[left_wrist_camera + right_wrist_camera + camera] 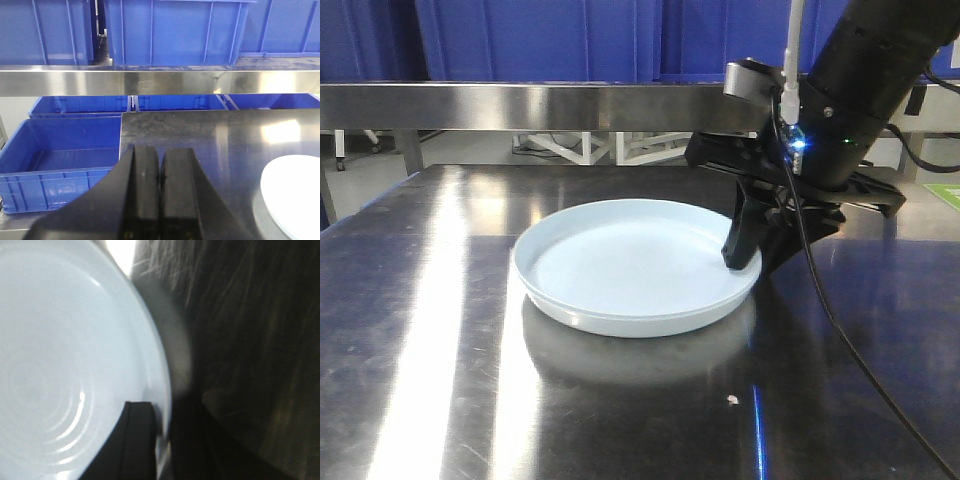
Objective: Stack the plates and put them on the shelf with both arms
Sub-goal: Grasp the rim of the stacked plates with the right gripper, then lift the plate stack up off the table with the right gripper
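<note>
On the dark reflective steel tabletop (420,350) we see a pale blue-white glossy round plate (620,265) lying flat; one plate or two nested, we cannot tell. Its right rim is clamped by the right gripper (761,266), one black finger inside, one outside; the right wrist view is blurred and crops both fingers. We note the left gripper (159,156) clenched on nothing, plate edge cropped at lower right. Behind, the brushed stainless-steel shelf (520,105) carries blue plastic crates (520,40), tops cut off.

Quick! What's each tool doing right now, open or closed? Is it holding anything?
Left tool: closed, holding nothing.
Right tool: closed on the rim of the plate.
</note>
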Action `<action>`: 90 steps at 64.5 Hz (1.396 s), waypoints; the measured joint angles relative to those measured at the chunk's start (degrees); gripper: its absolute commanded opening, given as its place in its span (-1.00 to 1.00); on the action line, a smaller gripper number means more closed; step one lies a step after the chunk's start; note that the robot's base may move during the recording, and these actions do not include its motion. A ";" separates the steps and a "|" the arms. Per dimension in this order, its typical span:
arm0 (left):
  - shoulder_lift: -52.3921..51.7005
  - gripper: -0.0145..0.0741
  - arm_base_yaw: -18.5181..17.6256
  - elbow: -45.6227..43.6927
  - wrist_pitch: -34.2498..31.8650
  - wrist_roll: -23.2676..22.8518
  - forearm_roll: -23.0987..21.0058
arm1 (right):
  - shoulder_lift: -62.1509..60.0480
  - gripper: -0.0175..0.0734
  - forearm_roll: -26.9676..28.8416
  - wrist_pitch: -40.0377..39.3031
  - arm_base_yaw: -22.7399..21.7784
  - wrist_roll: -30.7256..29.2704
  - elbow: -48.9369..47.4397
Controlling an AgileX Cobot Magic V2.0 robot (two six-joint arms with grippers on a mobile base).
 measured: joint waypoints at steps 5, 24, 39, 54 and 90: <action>0.00 -0.49 0.00 0.00 0.00 0.00 0.00 | 0.00 -0.49 0.37 -0.51 0.00 0.48 0.00; 0.00 -0.49 0.00 0.00 0.00 0.00 0.00 | -4.20 -0.49 -5.23 -7.83 0.35 0.61 1.37; 0.00 -0.49 0.00 0.00 0.00 0.00 0.00 | -15.72 -0.49 -13.27 -24.82 -1.78 0.51 10.56; 0.00 -0.49 0.00 0.00 0.00 0.00 0.00 | -26.18 -0.49 -13.99 -39.57 -7.32 0.51 21.81; 0.00 -0.49 0.00 0.00 0.00 0.00 0.00 | -57.19 -0.49 -13.99 -44.50 -9.25 0.51 43.54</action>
